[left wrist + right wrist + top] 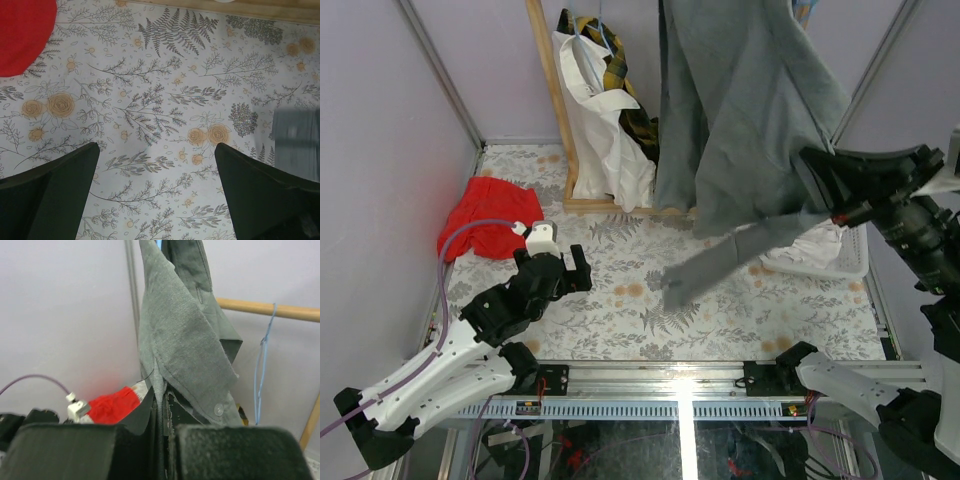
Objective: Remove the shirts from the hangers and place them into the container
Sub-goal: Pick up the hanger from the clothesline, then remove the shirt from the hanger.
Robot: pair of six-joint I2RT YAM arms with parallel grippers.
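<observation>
grey shirt (740, 110) hangs pinched in the closed right hand (832, 212), its sleeve low over the floral tabletop (620, 320). below that hand, the white container (857, 262) holds a white shirt (815, 245). a second white shirt (595, 120) and the plaid shirt (625, 100) hang on the wooden rack (548, 100). the left hand (560, 272) hovers wide open near a red cloth (480, 215)

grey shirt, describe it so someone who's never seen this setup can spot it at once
Find the wooden rack at the back of the table. The grey shirt hangs right of its post, one sleeve dangling low. It is plain grey, unlike the white shirt and plaid shirt left of it, and the right gripper pinches it.
</observation>
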